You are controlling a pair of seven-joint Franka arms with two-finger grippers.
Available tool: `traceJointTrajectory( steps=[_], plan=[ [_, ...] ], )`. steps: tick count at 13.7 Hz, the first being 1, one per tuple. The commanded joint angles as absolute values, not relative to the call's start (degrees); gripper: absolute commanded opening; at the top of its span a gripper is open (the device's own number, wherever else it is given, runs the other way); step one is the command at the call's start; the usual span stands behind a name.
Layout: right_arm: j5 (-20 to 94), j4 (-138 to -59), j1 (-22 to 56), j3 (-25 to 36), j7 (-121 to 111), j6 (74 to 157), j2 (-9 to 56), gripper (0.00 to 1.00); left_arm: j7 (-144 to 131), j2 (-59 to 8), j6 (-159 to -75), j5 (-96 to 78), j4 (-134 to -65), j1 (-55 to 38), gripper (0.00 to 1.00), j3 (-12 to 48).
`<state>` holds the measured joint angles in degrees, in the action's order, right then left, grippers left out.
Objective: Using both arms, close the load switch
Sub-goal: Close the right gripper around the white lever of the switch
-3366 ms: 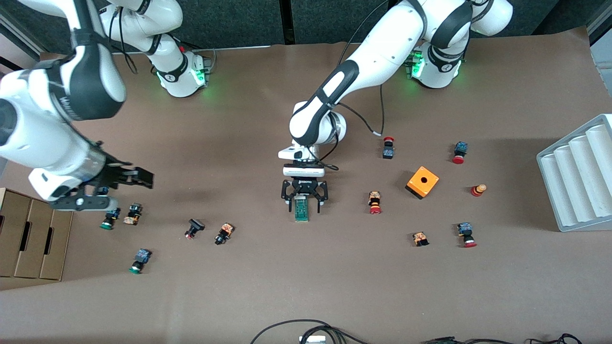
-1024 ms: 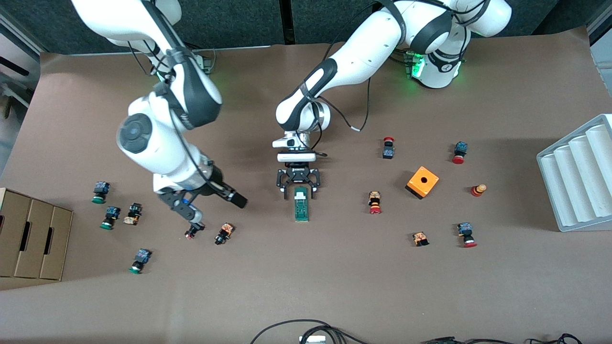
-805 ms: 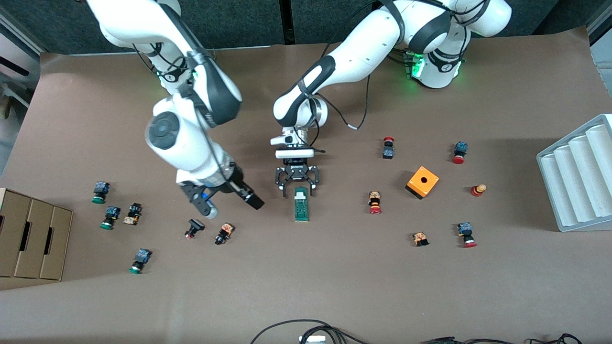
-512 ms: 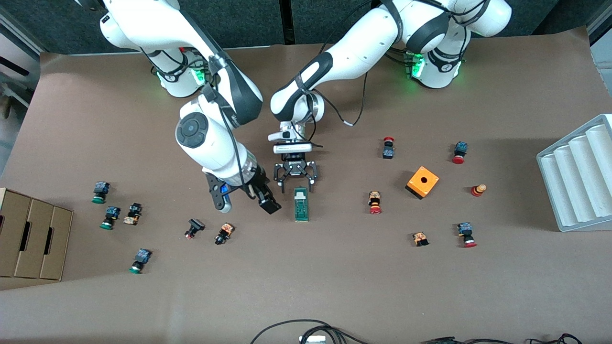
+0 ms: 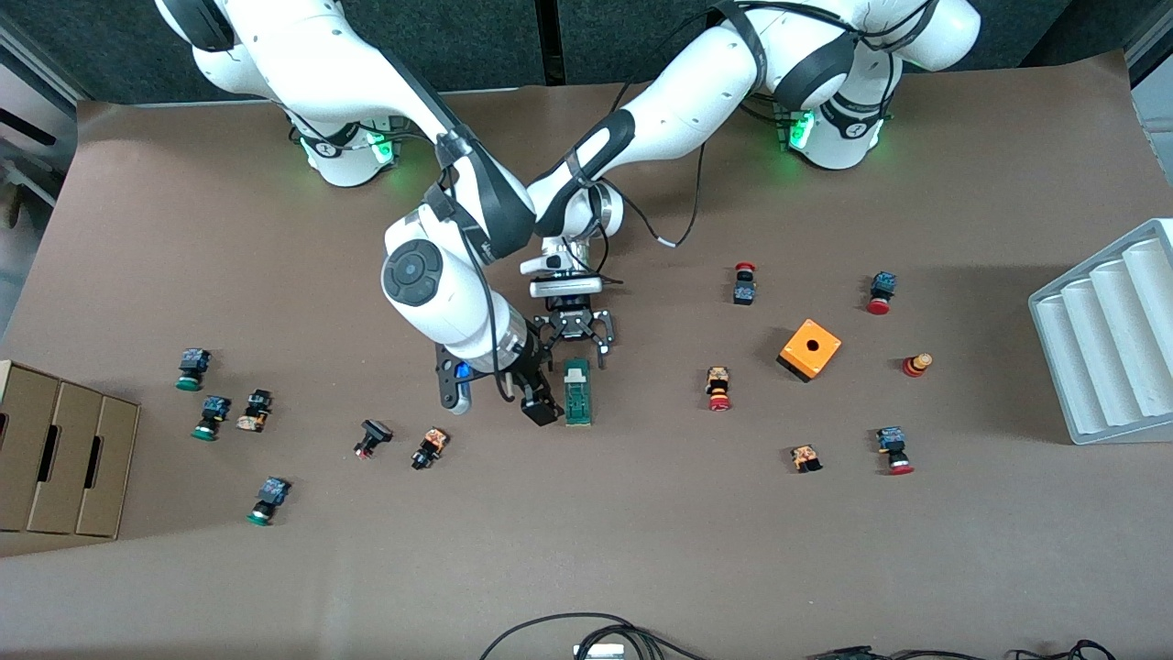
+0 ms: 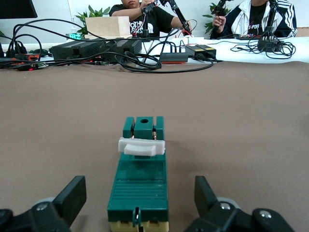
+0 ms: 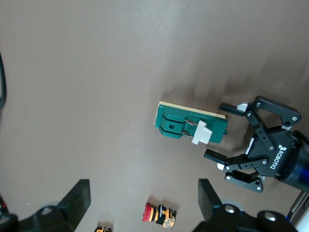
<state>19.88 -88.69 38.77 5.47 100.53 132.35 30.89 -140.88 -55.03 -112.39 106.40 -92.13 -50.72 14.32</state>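
Since half a second ago the right arm has swung further toward frame centre: the right gripper point(image 5: 541, 396) now hangs well above the table, in the frame just beside the load switch point(image 5: 576, 391), on its right-arm side, where before it was a clear gap away and higher in the frame. The right gripper's fingers point(image 7: 76, 196) stand wide apart, holding nothing. The left gripper point(image 5: 575, 335) has shifted slightly to the right in the frame; it now hangs just above the switch's upper end, fingers point(image 6: 72, 193) spread wide and apart from the block. The switch has not moved: it lies flat on the brown table point(image 5: 641, 532) at frame centre, long axis running up and down the frame, white tab point(image 5: 575, 374) across its upper half. The left wrist view shows the load switch point(image 6: 140, 174) lying lengthwise between the open fingers, tab point(image 6: 141, 146) raised on top. The right wrist view shows the switch point(image 7: 190, 126) with the left gripper point(image 7: 227, 140) open at its tab end. At the lower left edge a cardboard box point(image 5: 55, 458) with three compartments; contents cannot be told. Push buttons point(image 5: 197, 367) are scattered centre-left, unchanged. Centre-right is an orange cube point(image 5: 809, 349) with a hole on top, more buttons point(image 5: 719, 388) around it. At the right edge is a white ridged tray point(image 5: 1104, 339), its channels bare.
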Motion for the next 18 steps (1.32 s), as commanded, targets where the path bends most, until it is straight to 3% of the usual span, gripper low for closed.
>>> traceJointTrajectory(
  steps=[1, 5, 9, 18],
  plan=[
    [21.6, -86.7, 39.6, 6.2, 101.1, 133.8, 33.2, 0.99, -141.6, -55.5, -111.2, 108.3, -91.7, -50.7, 0.90, 14.7],
    [21.6, -86.7, 40.1, 6.2, 101.3, 135.3, 34.5, 0.99, -141.5, -57.0, -111.2, 109.2, -90.6, -50.7, 0.69, 14.7],
    [21.6, -86.7, 40.4, 6.2, 101.5, 135.8, 35.3, 0.99, -141.7, -57.4, -111.0, 110.0, -90.6, -50.7, 0.59, 14.7],
    [21.4, -89.9, 42.5, 6.3, 101.9, 136.5, 36.7, 0.97, -141.7, -57.4, -111.0, 110.0, -90.6, -50.7, 0.59, 14.9]
  ],
)
